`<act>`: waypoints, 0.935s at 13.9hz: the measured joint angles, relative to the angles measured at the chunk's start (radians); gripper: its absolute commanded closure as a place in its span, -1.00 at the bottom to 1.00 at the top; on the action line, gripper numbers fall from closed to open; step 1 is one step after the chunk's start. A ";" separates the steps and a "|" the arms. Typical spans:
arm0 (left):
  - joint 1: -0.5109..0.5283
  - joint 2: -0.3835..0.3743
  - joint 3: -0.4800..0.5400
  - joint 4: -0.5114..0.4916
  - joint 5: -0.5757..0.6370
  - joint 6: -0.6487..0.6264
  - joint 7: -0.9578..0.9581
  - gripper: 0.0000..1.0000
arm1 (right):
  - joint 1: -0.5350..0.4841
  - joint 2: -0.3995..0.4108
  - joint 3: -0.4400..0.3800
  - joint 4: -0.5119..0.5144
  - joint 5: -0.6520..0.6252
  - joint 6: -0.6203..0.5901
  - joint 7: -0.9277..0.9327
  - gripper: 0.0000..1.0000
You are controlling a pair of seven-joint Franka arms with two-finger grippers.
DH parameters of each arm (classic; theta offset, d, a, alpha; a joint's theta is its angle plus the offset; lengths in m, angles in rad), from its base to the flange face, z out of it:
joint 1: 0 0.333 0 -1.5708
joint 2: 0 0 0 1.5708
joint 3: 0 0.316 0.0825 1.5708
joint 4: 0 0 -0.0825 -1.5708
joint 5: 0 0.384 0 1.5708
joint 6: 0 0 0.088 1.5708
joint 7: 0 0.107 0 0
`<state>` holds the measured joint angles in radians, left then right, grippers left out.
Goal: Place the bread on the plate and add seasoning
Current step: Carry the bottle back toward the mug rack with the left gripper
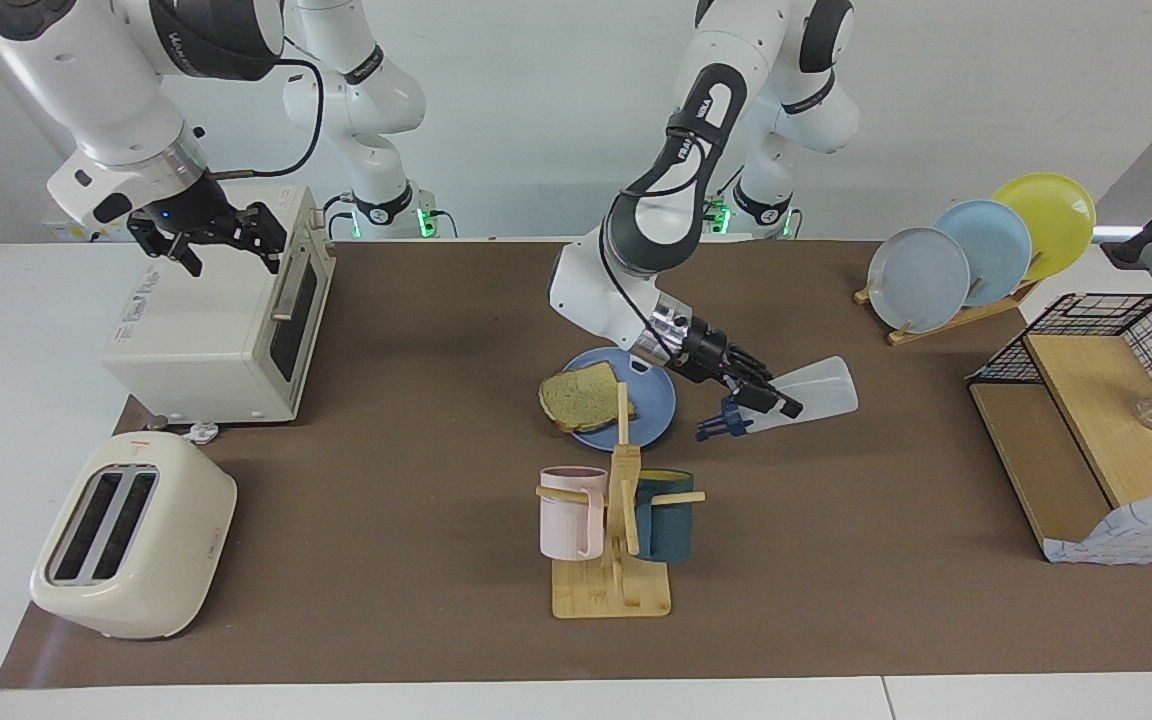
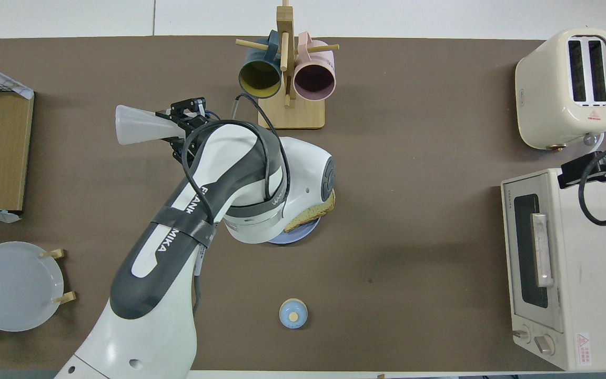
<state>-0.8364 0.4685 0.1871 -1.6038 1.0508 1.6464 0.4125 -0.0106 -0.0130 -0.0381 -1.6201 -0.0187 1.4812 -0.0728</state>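
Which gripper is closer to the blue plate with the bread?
Left. The left gripper holds the seasoning bottle over the mat beside the plate; the right gripper waits above the toaster oven.

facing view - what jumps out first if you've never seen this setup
The left gripper stands out first: it holds the seasoning bottle tipped on its side in the air, over bare table beside the plate, toward the left arm's end. On that blue plate lies the slice of bread, with the mug rack farther from the robots. The right gripper waits open above the toaster oven.
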 measured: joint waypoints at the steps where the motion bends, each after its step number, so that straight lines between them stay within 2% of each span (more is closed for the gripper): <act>1: 0.019 -0.005 0.000 0.000 -0.023 0.040 -0.025 1.00 | 0.000 0.000 0.000 0.000 0.000 0.000 0.000 -1.00; 5: 0.170 -0.071 0.002 0.001 -0.236 0.265 -0.057 1.00 | 0.000 0.000 0.000 0.000 0.000 0.000 0.000 -1.00; 7: 0.233 -0.101 0.002 -0.001 -0.360 0.330 -0.065 1.00 | 0.000 0.000 0.000 0.000 0.000 0.000 0.000 -1.00; 11: 0.319 -0.113 0.001 -0.015 -0.589 0.511 -0.159 1.00 | 0.000 0.000 0.000 0.000 0.000 0.000 0.000 -1.00; 13: 0.359 -0.113 0.001 -0.053 -0.700 0.653 -0.222 1.00 | 0.000 0.000 0.000 0.000 0.000 0.000 0.000 -1.00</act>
<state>-0.4773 0.3553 0.1881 -1.6569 0.3512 2.2992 0.1908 -0.0106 -0.0130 -0.0381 -1.6202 -0.0187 1.4812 -0.0728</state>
